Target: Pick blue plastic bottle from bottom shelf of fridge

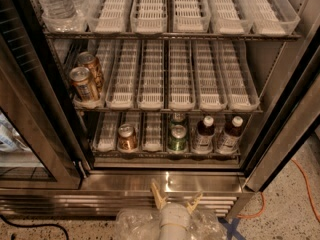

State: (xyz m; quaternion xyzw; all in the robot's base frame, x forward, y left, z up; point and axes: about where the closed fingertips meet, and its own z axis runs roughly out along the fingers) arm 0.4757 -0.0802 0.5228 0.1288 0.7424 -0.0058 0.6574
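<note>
I see the gripper (176, 194) low in view, fingers spread wide, nothing held. It sits in front of the fridge (120, 182) base. The bottom shelf (150, 155) lies just above and beyond the gripper. Two white-capped bottles (203, 134) stand up and right of it; I cannot tell whether either is blue. A green can (177, 138) is straight ahead and a brown can (127, 137) up-left.

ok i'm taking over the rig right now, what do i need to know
Gripper open, empty, low in front of the fridge, outside it.
Bottom shelf: brown can, two green cans, two white-capped bottles at right; none looks plainly blue.
Done: door open, nothing grasped.
Left: identify the bottle, reach in, grasp, lift out.
</note>
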